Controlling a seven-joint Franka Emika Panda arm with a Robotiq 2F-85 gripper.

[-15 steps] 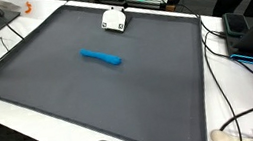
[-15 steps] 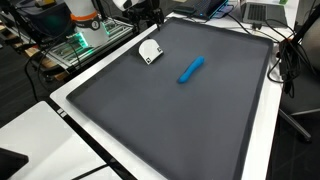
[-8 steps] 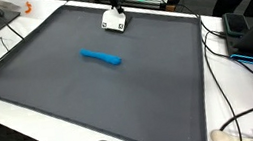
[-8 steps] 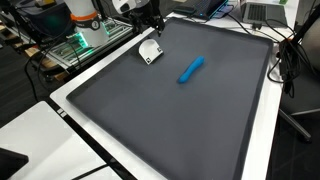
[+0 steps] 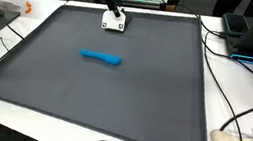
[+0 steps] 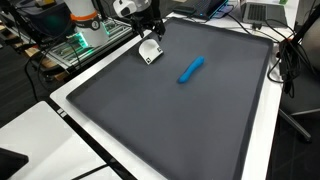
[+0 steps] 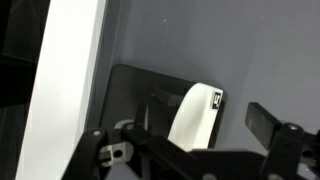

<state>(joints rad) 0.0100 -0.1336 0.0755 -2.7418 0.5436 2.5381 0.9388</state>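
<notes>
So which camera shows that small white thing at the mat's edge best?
The wrist view: the white thing fills the middle, close up, its dark label visible. In both exterior views it is small and far off, just beneath the open tool.

The jaws now sit lower, coming in from 12 o'clock, just above the white block, closer than a second ago.

The arm, upper left in an exterior view, wears a smooth white shell and ends in a black gripper. Along the wrist view's bottom edge, its fingers look black and blocky.
</notes>
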